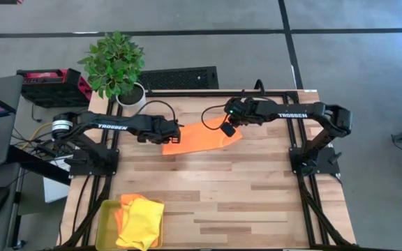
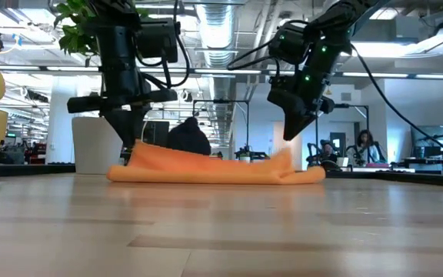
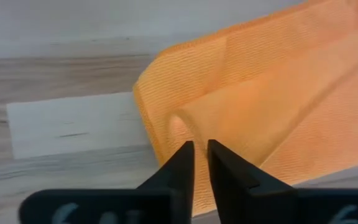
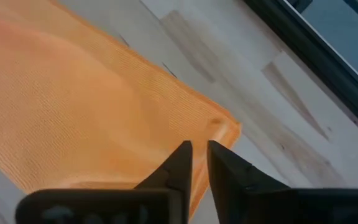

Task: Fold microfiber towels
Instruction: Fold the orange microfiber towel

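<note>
The left gripper (image 3: 201, 155) hangs just over the left end of the orange towel (image 1: 201, 138), its 2 fingers a narrow slit apart with nothing between them. In the low view this gripper (image 2: 131, 146) sits right at the cloth's raised left edge, touching or nearly so. The right gripper (image 4: 200, 158) is likewise parted by a thin gap and empty, hovering above the towel's right corner; from table height it (image 2: 292, 127) stands clear of the fabric.

The towel lies folded near the table's (image 1: 243, 202) far edge, roughly midway between the arms. More towels, 1 yellow (image 1: 144, 223) on top of orange, sit heaped in the tray (image 1: 107, 216) at the near-left corner.

The risk here is in the lift-off, as I judge it: fibres may cling to the left fingertips and drag the top layer, opening the fold. The right corner already looks slightly skewed, so any nudge could spoil the alignment.
</note>
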